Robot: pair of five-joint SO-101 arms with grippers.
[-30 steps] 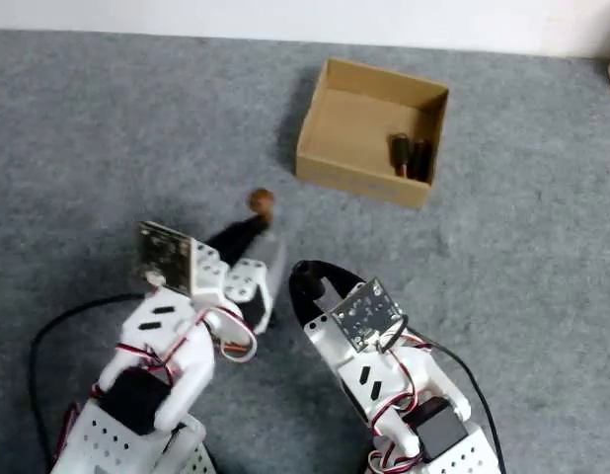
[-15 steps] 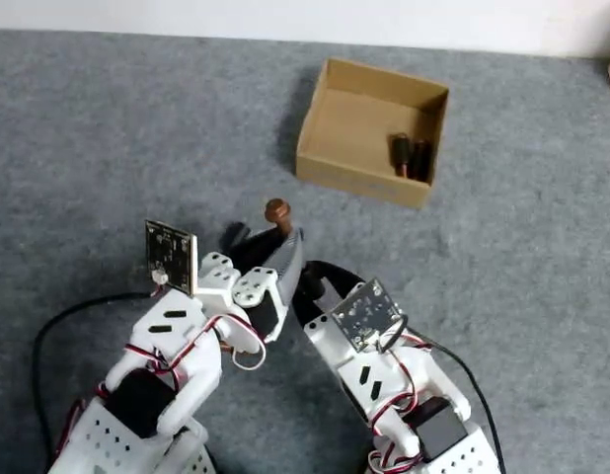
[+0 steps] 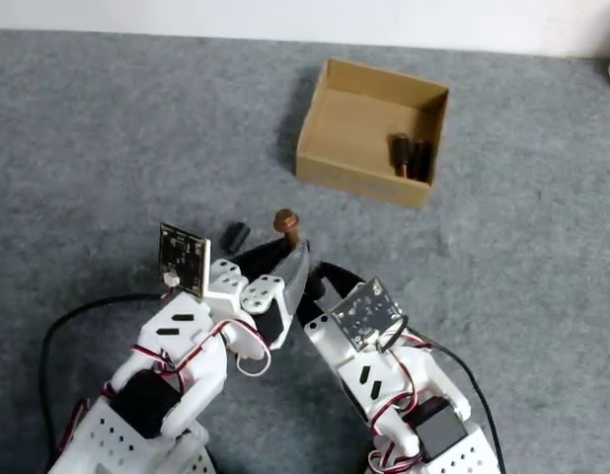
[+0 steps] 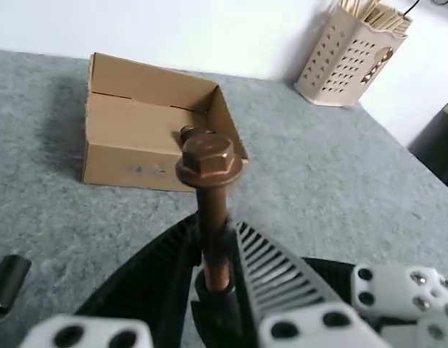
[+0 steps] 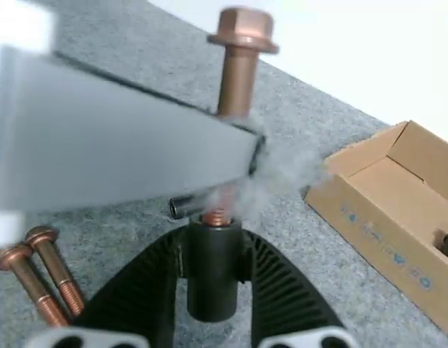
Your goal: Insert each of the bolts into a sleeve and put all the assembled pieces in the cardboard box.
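Observation:
My left gripper (image 4: 213, 264) is shut on the shaft of a copper bolt (image 4: 209, 163), held upright with its hex head on top. My right gripper (image 5: 213, 290) is shut on a black sleeve (image 5: 212, 275), also upright. The bolt (image 5: 241, 43) stands right above that sleeve, its threaded tip at the sleeve's mouth. In the high view the bolt (image 3: 285, 221) rises between the left gripper (image 3: 293, 259) and the right gripper (image 3: 310, 286). The cardboard box (image 3: 330, 128) lies beyond, with dark assembled pieces (image 3: 409, 153) in its right corner.
A loose black sleeve (image 3: 235, 236) lies on the grey carpet just left of the grippers. Two spare copper bolts (image 5: 37, 279) lie side by side under the left arm. A perforated beige holder (image 4: 352, 51) stands to the right of the box (image 4: 148, 123).
My left gripper has carried the bolt to the right, bringing it over the sleeve in my right gripper. The loose black sleeve came into sight. The right arm stayed still.

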